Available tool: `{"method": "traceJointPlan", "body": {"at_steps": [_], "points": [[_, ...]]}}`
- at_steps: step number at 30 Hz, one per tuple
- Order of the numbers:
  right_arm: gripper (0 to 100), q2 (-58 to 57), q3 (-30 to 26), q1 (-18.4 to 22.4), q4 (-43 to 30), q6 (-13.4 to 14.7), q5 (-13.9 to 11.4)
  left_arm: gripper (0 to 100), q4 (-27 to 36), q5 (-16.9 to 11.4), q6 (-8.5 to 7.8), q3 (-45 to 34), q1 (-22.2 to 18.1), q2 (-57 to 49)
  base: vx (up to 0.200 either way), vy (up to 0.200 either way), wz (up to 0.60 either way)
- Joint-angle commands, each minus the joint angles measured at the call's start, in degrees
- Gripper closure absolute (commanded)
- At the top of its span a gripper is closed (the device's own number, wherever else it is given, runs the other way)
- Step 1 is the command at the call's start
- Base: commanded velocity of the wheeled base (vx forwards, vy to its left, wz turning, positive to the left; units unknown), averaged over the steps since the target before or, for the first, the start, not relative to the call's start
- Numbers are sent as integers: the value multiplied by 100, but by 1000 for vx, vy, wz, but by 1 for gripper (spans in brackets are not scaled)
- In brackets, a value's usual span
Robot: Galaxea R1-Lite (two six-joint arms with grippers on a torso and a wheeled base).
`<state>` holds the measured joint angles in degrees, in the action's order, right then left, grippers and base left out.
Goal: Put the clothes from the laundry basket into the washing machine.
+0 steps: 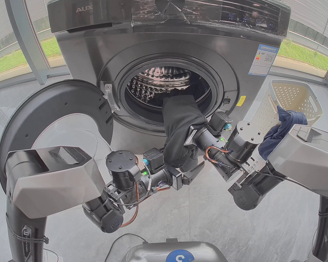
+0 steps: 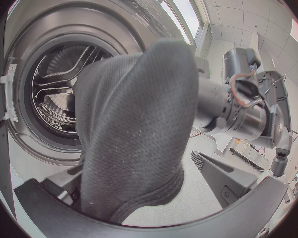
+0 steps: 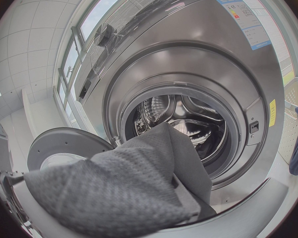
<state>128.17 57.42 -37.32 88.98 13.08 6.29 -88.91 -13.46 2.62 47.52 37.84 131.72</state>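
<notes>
Fingers (image 2: 222, 179) wide apart on the left gripper (image 1: 190, 172), either side of the hanging end of the black garment (image 1: 178, 128). Right gripper (image 1: 194, 133) buried under that cloth at the open mouth of the washing machine (image 1: 91, 55), holding the garment. Looks soft, light, floppy; probably best pinched at a bunched fold.

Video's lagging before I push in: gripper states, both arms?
Left gripper: open, below the black garment.
Right gripper: holding the black garment.
</notes>
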Motion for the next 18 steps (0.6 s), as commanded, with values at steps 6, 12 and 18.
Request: {"method": "traceJointPlan", "body": {"at_steps": [6, 12, 18], "points": [[100, -196, -143, -311, 58, 10, 197, 0, 22, 230, 72, 785, -136, 715, 0, 0, 0], [100, -293, -257, -426, 58, 37, 215, 0, 22, 414, 195, 1207, -321, 820, 0, 0, 0], [100, -293, -257, -434, 58, 45, 215, 0, 22, 493, 204, 1339, -339, 820, 0, 0, 0]]}}
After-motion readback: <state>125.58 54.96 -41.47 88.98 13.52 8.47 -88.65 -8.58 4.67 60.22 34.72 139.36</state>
